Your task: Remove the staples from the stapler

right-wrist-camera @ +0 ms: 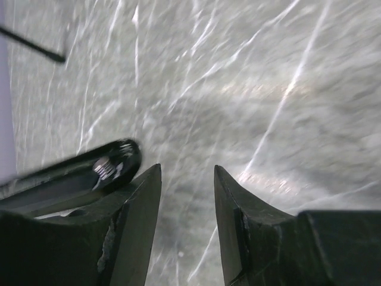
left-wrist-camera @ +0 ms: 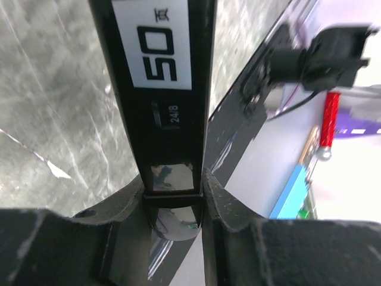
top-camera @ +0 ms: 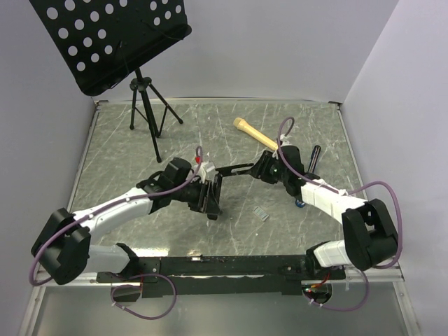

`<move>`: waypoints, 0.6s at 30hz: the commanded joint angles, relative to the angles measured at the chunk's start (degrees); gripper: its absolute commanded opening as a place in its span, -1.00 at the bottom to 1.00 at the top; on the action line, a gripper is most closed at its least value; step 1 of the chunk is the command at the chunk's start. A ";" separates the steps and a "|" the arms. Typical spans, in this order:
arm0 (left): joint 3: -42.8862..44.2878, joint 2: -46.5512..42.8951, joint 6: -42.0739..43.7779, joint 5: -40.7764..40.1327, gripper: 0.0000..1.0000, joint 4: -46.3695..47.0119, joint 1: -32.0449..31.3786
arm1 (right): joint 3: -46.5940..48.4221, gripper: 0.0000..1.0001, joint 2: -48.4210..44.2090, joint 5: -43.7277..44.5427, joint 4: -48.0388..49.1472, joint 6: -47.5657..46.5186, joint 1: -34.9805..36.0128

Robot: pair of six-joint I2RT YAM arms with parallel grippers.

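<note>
The left gripper (left-wrist-camera: 172,182) is seen clenched on the stapler (left-wrist-camera: 162,119), a black arm marked "50" being gripped between its jaws. The stapler's other arm is stretched toward the right gripper (right-wrist-camera: 187,170), whose jaws are parted with nothing between them. The stapler's tip is seen just beside one finger (right-wrist-camera: 140,202). The staples (top-camera: 260,213) are laid on the surface (top-camera: 140,161) between the arms.

Surface (top-camera: 119,154): we see a grey marbled top with pale streaks.
Far left: a music stand's black tripod (top-camera: 149,122) stands on it.
Far middle: we find a tan wooden handle (top-camera: 255,133) lying slantwise.
Right: a long dark tool (top-camera: 315,157) lies near that handle.
Middle: we note a small grey strip of staples (top-camera: 260,213), flat and alone.
</note>
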 commanded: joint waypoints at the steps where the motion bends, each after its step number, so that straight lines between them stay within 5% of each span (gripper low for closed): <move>1: 4.69 2.10 6.81 5.02 -0.98 -1.38 -2.35 | 3.66 -0.02 1.15 -5.59 8.23 0.59 -0.42; 18: 12.78 12.04 13.14 -0.34 -0.98 -10.16 -5.60 | 6.65 0.02 2.02 -10.60 12.28 0.59 -0.33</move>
